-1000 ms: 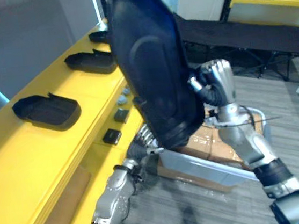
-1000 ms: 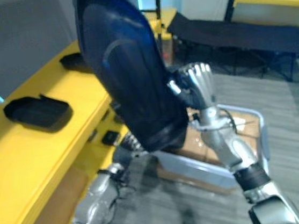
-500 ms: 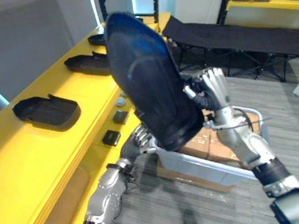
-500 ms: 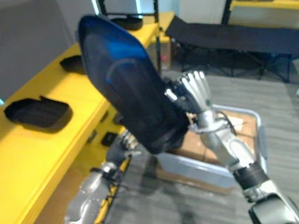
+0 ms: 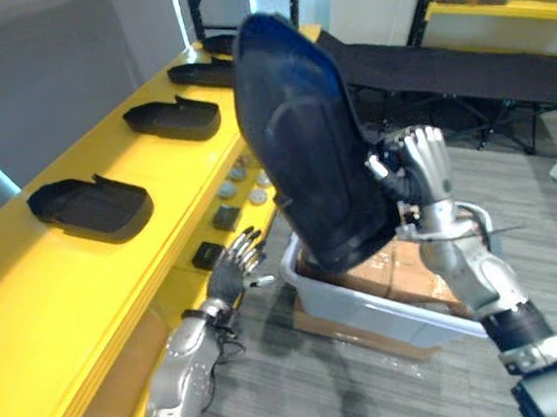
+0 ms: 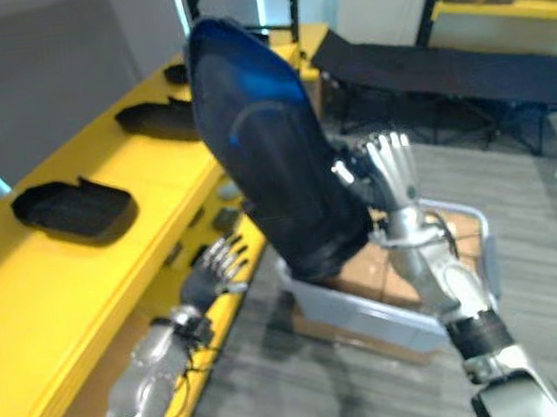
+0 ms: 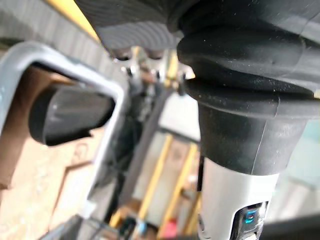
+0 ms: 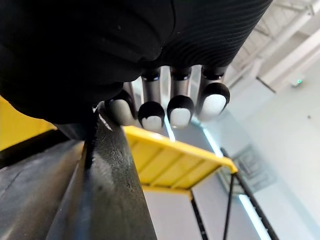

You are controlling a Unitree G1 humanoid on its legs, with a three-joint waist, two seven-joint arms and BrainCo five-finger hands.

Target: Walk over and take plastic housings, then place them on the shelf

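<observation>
Beside the yellow shelf (image 5: 66, 283), the right hand (image 5: 423, 167) clasps a dark plastic housing (image 5: 300, 135); the left hand (image 5: 235, 266) hangs spread, empty.

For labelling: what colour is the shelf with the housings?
The shelf is yellow; left eye view shows it best.

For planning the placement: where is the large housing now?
Eye views' centre: the housing, upright in the right hand, over the grey bin beside the yellow shelf.
</observation>
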